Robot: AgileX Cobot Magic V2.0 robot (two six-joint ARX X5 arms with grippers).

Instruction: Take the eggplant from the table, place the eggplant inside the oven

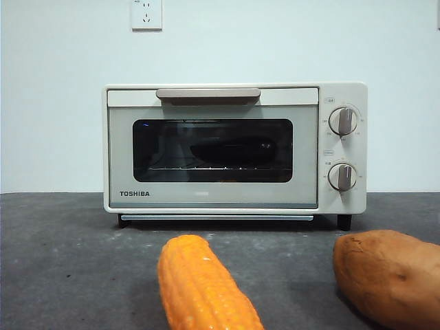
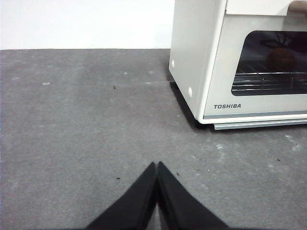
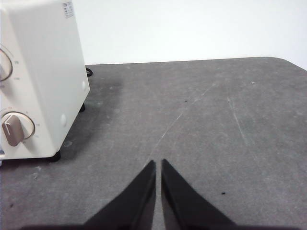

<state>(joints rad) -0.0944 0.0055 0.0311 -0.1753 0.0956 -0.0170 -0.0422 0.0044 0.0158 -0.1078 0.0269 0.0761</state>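
Note:
The cream-white oven stands at the back of the dark grey table with its door closed. Through the dark glass a long dark eggplant lies on the wire rack; in the left wrist view it shows dimly as a rounded dark shape. My left gripper is shut and empty, low over bare table to the left of the oven. On the oven's knob side, my right gripper is shut and empty too. Neither gripper shows in the front view.
An orange corn cob lies near the front of the table and a brown sweet potato at the front right. A white wall with a socket rises behind the oven.

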